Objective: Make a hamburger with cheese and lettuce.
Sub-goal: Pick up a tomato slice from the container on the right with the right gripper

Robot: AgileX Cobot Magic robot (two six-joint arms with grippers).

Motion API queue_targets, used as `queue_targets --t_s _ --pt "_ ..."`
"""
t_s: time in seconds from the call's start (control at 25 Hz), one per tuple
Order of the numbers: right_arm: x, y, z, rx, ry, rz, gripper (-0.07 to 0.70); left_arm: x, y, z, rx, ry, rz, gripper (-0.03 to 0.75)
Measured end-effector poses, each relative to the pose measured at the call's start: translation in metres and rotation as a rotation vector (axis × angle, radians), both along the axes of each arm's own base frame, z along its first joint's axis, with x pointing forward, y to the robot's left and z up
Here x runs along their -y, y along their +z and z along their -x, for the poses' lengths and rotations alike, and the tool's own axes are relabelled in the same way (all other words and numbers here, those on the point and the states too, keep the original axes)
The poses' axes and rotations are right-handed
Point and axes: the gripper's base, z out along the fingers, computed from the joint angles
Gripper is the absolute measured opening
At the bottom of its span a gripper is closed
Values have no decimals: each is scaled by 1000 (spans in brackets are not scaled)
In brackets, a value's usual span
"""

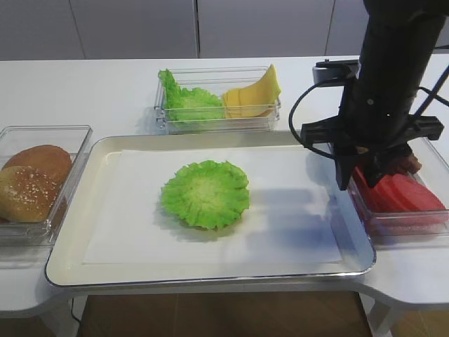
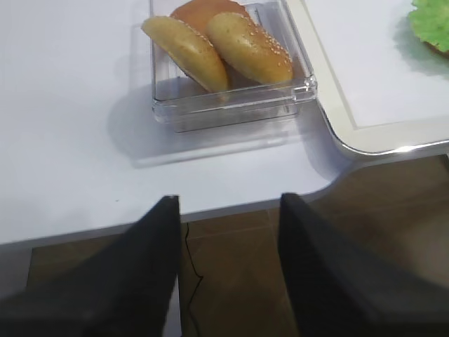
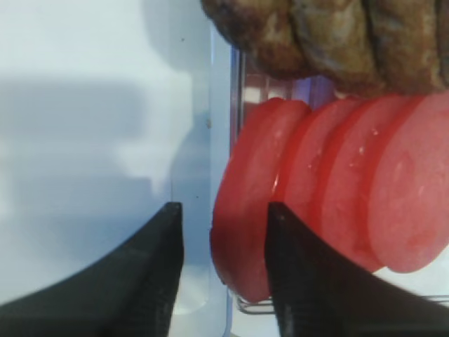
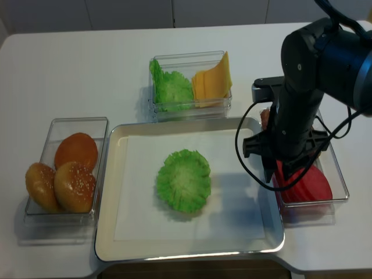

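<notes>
Two fingers of my right gripper [image 3: 224,270] stand apart, holding nothing, astride the near wall of the clear box [image 3: 219,126]: one outside it, one just inside against the first tomato slice [image 3: 245,210]. Beyond my fingertips the other slices lean in a row, with brown patties [image 3: 330,35] past them. I judge the slice light, stiff and smooth, likely to slip, so I should pinch its flat faces near the top edge. The hamburger [image 1: 205,194], showing only lettuce, sits on the tray [image 1: 105,151] well off to my left. Cheese [image 1: 252,95] and spare lettuce [image 1: 188,102] wait in the far box. My left gripper [image 2: 228,270] hangs open, empty.
</notes>
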Motion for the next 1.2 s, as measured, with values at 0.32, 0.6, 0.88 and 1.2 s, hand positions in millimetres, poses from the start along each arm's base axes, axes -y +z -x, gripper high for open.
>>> queue_targets --t_s 0.32,0.6,0.88,1.2 --pt "1 0 -1 8 5 11 185 0 0 0 0 0 0 342" --pt "2 1 -1 13 9 23 83 0 0 0 0 0 0 342" --pt "2 2 -1 6 10 28 79 0 0 0 0 0 0 342" --pt "2 15 -2 37 14 18 78 0 0 0 0 0 0 342"
